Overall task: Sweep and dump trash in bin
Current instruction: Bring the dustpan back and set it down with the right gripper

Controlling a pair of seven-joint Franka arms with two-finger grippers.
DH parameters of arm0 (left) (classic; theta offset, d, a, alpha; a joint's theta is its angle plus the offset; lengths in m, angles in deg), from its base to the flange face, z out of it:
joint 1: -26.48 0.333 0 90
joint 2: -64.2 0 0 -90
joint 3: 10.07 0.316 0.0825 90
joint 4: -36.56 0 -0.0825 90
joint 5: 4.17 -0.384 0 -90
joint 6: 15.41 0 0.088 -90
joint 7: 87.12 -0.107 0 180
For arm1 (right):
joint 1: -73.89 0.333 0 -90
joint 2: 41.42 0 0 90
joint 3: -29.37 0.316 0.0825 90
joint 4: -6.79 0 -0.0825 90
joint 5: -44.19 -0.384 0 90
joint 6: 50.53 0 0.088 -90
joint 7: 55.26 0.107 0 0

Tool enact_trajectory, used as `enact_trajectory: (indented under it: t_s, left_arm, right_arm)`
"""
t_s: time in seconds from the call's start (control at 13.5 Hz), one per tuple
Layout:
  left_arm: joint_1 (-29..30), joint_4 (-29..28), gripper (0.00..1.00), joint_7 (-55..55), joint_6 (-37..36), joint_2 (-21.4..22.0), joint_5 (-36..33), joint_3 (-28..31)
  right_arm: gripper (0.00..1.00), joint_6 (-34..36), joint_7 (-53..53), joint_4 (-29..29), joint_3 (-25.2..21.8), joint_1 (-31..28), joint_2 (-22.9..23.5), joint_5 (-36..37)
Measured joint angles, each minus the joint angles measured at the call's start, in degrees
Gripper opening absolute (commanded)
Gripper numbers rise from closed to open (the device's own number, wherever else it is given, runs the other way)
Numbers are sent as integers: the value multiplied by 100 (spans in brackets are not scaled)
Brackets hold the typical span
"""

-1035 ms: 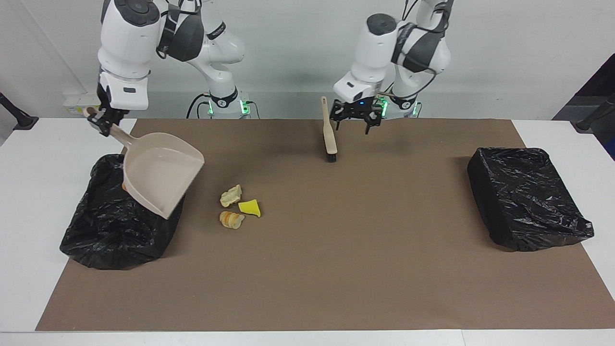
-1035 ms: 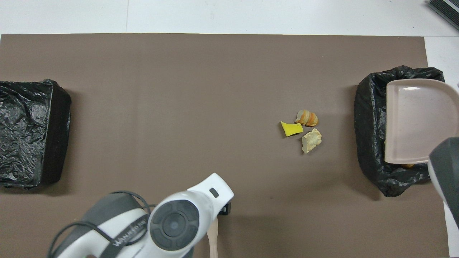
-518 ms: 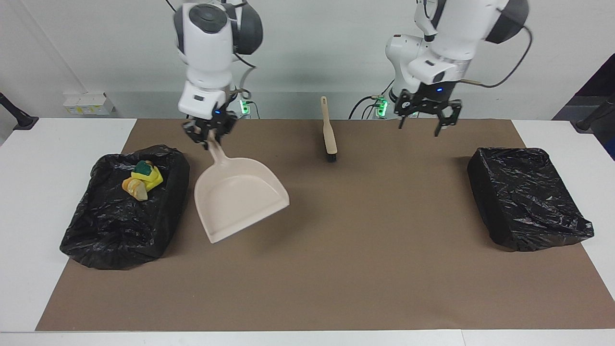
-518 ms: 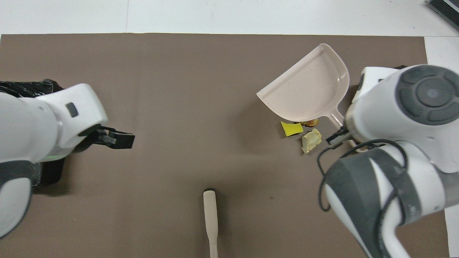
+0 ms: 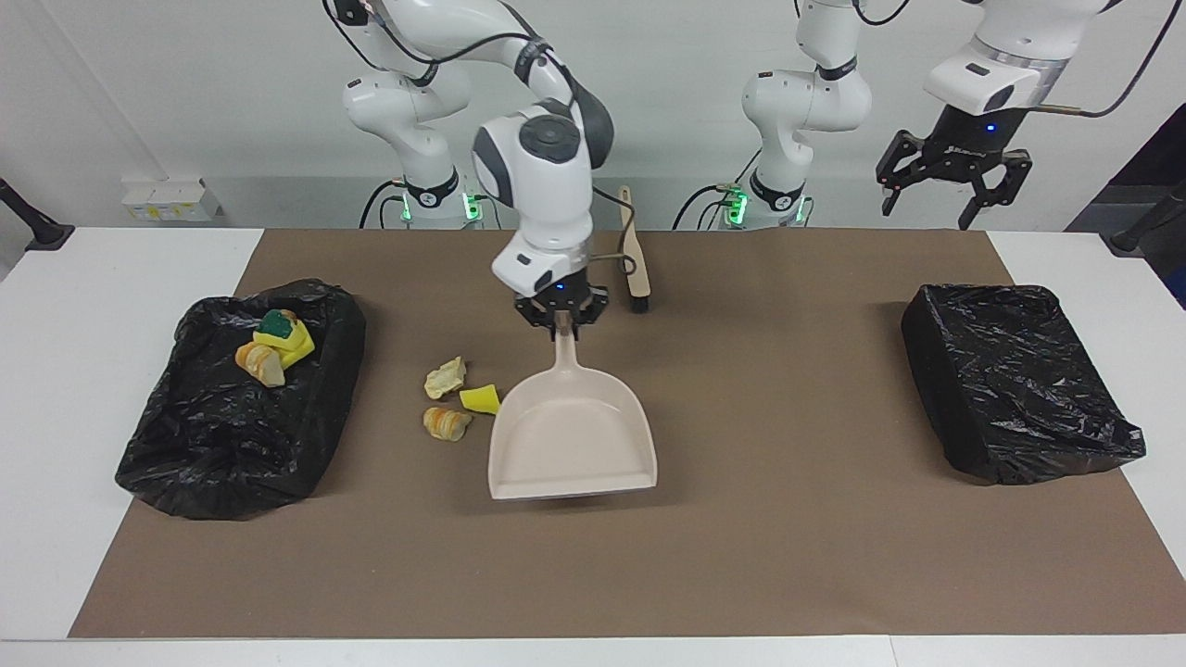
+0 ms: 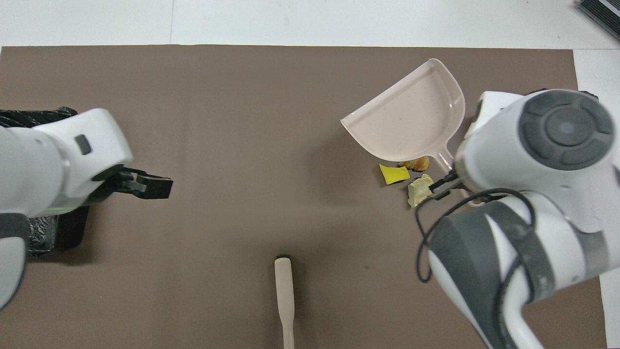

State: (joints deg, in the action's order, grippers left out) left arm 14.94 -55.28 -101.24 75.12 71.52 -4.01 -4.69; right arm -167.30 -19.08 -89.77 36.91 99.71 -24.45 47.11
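White table covered by a brown mat (image 5: 593,574), white wall at the robots' backs. Nearest the robots lies the brush (image 5: 636,259). The right gripper (image 5: 561,320) is clenched on the handle of the dustpan (image 5: 574,435). Three pieces of trash (image 5: 459,398) lie just beside the pan, toward the right arm's end. More scraps (image 5: 273,347) sit in the black bin (image 5: 232,445) at that end. The left gripper (image 5: 950,181) hangs raised toward the left arm's end, fingers spread and holding nothing, with a second black bag (image 5: 1019,389) on the mat at that end.

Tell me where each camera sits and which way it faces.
Facing view: high across the table, facing the robots; both arms show, right end effector gripping the dustpan.
Overhead view: above the robots' end, looking steeply down; both arms' wrists come in from the sides.
Both show the dustpan, brush and trash scraps.
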Motion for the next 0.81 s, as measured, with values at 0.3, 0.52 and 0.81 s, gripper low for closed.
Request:
enact_trajectory:
  t_s: [0.3,0.52,0.81]
  left_arm:
    - [165,213,100,-93,-106,-191,0,-1]
    - [267,256,100,-123,-157,-223,0,1]
    - [289,390,100,-123,-203,-345,-1,-4]
  right_arm:
    - [0,-673,810,330,-2,605,737,-5]
    - [26,-913,868,336,-8,670,979,-43]
    - [100,-1007,865,266,-5,735,1071,-77]
